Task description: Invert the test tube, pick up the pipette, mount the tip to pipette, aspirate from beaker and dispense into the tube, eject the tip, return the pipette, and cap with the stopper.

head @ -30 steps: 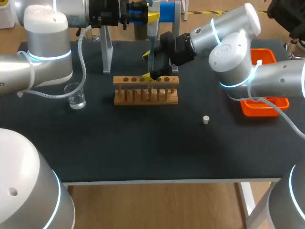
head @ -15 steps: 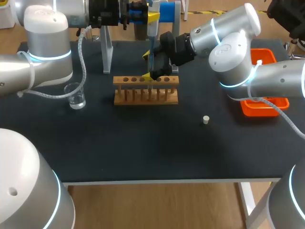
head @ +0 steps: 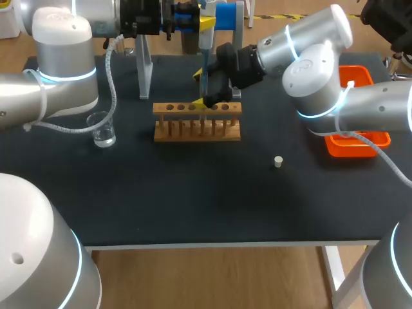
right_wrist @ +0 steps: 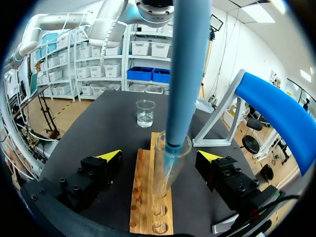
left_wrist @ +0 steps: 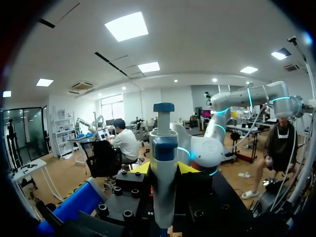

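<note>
Unmoved, pipette dips into tube between spread fingers of right hand.

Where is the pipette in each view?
Head view: pipette upright over the wooden rack.
Left wrist view: pipette upright between that arm's jaws.
Right wrist view: pipette ahead of the jaws, tip inside the test tube.
Shared landmark: the wooden rack, in head and right wrist views only.
</note>
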Controlling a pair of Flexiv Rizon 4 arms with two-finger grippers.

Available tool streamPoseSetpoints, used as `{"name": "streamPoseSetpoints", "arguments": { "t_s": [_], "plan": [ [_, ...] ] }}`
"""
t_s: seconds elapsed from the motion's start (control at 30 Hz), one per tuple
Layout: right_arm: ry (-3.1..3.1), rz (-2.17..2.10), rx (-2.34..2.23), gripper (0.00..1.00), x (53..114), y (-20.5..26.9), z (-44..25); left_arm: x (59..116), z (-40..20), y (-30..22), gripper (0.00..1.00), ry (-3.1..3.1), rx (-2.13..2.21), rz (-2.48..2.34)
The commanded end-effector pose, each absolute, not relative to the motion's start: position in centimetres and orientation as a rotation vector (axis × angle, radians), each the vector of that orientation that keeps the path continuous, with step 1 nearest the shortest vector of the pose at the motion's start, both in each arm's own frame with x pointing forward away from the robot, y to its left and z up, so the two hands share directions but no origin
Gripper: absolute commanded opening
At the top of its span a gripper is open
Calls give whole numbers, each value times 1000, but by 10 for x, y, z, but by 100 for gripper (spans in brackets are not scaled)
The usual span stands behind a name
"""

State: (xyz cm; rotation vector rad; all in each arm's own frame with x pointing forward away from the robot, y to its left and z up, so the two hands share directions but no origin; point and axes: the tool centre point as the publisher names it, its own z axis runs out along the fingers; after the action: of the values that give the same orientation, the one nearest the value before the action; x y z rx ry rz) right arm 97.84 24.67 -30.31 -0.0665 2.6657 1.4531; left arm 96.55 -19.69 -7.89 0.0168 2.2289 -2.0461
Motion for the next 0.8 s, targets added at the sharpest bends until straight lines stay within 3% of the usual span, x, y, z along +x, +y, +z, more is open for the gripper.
{"name": "streamPoseSetpoints", "arguments": {
  "t_s": [0.03,0.8],
  "plan": [
    [2669,1458,-71,100,976,236,-300,966,-79,-196,0,2230,21,-2049],
    [2613,1498,-22,100,975,175,-288,966,-79,-196,0,2230,21,-2049]
  ]
}}
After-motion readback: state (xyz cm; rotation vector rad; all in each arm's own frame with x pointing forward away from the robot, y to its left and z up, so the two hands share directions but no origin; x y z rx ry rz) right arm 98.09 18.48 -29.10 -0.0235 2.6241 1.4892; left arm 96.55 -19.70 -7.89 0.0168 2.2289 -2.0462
